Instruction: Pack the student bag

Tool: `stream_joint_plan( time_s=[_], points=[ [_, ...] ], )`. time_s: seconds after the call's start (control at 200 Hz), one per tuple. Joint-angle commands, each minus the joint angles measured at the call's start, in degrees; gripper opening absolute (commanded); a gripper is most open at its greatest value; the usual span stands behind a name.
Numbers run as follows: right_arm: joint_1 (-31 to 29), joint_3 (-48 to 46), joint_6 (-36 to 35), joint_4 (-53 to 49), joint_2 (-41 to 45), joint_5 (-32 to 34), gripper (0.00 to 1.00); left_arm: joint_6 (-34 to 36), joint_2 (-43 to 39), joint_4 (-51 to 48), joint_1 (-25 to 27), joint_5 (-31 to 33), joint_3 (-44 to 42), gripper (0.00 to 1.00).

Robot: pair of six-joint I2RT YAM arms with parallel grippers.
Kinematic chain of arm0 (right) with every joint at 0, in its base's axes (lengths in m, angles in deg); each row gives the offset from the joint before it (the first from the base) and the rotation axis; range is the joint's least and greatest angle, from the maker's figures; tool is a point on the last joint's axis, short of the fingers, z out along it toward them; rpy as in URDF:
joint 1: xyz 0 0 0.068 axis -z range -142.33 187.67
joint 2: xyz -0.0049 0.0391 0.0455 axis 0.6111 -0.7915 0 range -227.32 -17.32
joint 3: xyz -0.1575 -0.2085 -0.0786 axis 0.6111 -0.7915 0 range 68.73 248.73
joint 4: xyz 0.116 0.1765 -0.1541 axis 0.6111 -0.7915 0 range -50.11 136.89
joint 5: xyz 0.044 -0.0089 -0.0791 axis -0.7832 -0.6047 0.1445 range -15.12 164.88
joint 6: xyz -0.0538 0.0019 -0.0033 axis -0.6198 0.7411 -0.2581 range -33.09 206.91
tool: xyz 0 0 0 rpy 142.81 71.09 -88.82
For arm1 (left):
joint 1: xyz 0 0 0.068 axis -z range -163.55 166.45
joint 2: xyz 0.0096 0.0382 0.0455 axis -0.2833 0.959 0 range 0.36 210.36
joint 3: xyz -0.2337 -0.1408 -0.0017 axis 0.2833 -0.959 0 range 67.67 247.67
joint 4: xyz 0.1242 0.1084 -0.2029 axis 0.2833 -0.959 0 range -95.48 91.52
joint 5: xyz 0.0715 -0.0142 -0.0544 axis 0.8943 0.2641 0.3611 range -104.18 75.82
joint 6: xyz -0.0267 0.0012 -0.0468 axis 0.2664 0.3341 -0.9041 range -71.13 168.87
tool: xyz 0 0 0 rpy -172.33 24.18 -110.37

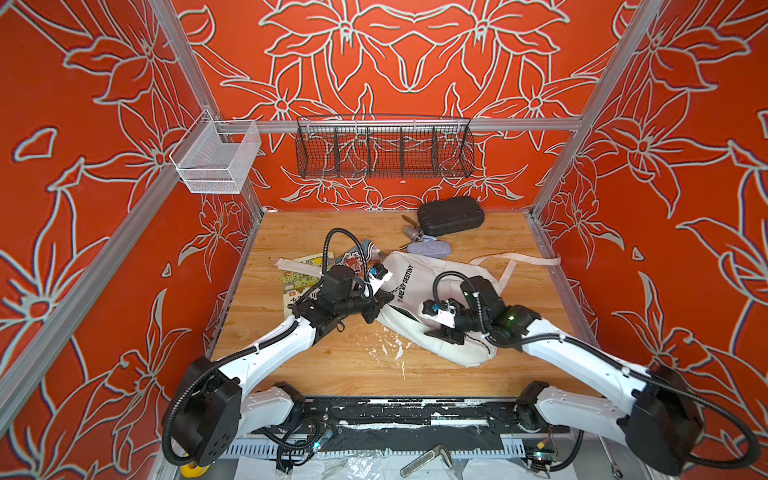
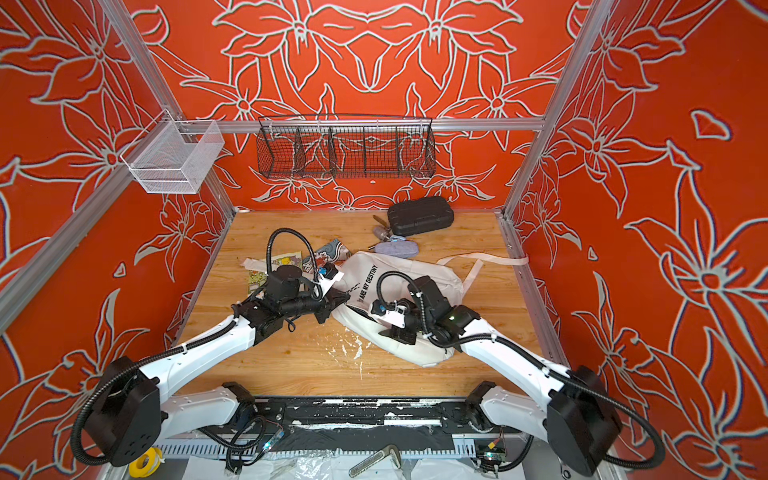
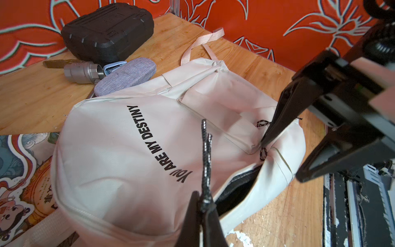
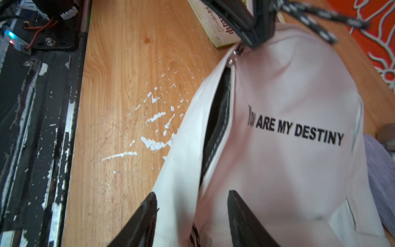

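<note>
Lying flat on the wooden table [image 1: 311, 365], right of the middle in both top views, the student bag [image 1: 428, 270] [image 2: 390, 266] faces print upward, its straps trailing toward the right wall. The left gripper [image 3: 203, 203] is pinched together on a black zipper cord [image 3: 205, 162] at the bag's top end, beside a picture book [image 1: 305, 272]. The main zipper gapes partway, dark lining showing. The right gripper [image 4: 191, 192] hangs over the bag's lower half near the front pocket, jaws apart, holding nothing. A black case [image 1: 451, 215], a grey-purple pouch [image 1: 428, 249] and a metal fitting [image 3: 81, 71] lie close together behind the bag.
</note>
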Motion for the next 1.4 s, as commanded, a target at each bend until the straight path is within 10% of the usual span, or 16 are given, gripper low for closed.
stream_joint_plan(
  time_s=[0.0,0.165,0.395,1.026,1.231,1.396],
  points=[
    [-3.72,3.01,6.46,7.79,-4.67,5.14,0.55,0.86,-1.2,0.48,0.77,0.34,-0.21,0.0],
    [-8.21,3.94,7.17,12.15,-10.28,6.08,0.46,-0.17,-1.26,0.74,1.24,1.99,0.0,0.0],
    [-9.5,-0.18,3.88,15.83,-10.34,2.62,0.0,1.16,-1.12,-0.75,1.14,5.86,1.03,0.0],
    [-13.32,-1.02,4.18,15.63,-12.87,2.8,0.11,1.07,8.13,-12.0,-2.19,7.28,10.62,0.0],
    [-12.84,-0.03,6.97,19.99,-11.91,2.72,0.35,-3.14,5.55,-12.87,-2.28,12.45,9.78,0.38],
    [-11.2,0.45,8.9,21.76,-9.22,2.02,0.44,-11.14,0.07,-9.74,-2.89,19.81,7.39,0.87]
  ],
)
